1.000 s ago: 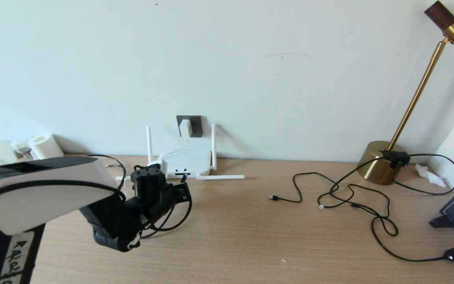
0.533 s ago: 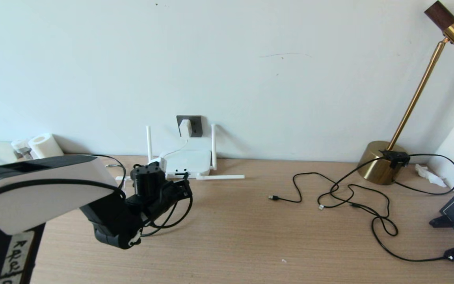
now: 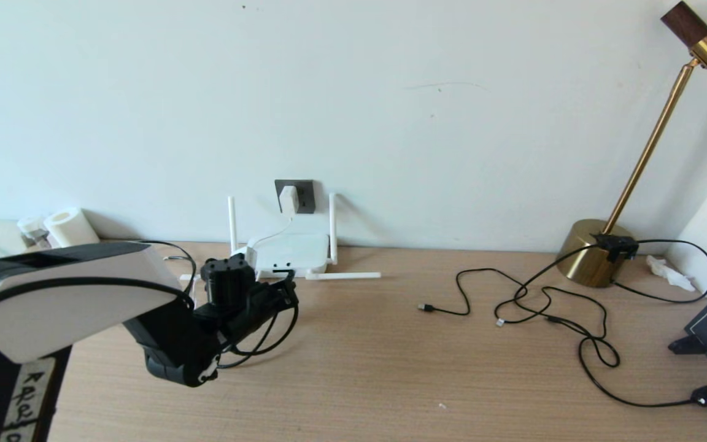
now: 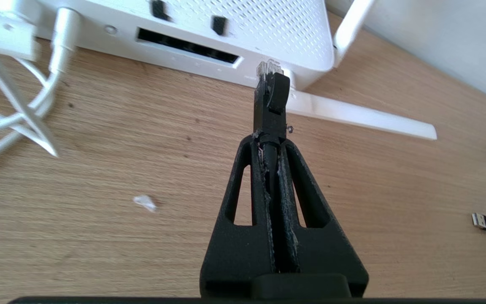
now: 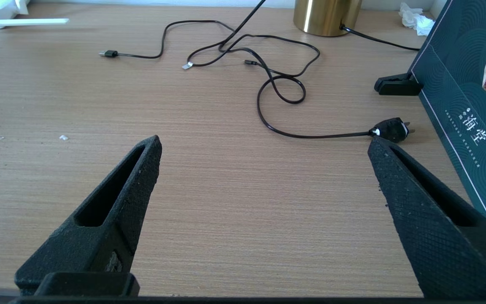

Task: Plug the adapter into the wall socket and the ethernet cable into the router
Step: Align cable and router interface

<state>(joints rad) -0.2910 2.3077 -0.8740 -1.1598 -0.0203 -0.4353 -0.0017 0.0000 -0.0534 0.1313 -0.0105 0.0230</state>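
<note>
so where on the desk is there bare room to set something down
The widest bare patch of desk lies between the left claw and the black cables, running to the near edge. A smaller gap sits between the router and the lamp base by the wall. It is crowded around the router and right of the cables.

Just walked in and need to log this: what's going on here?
The left gripper holds the ethernet cable, its plug close to the router but not yet in a port. The adapter already sits in the wall socket. The right gripper hangs open over the desk, idle.
</note>
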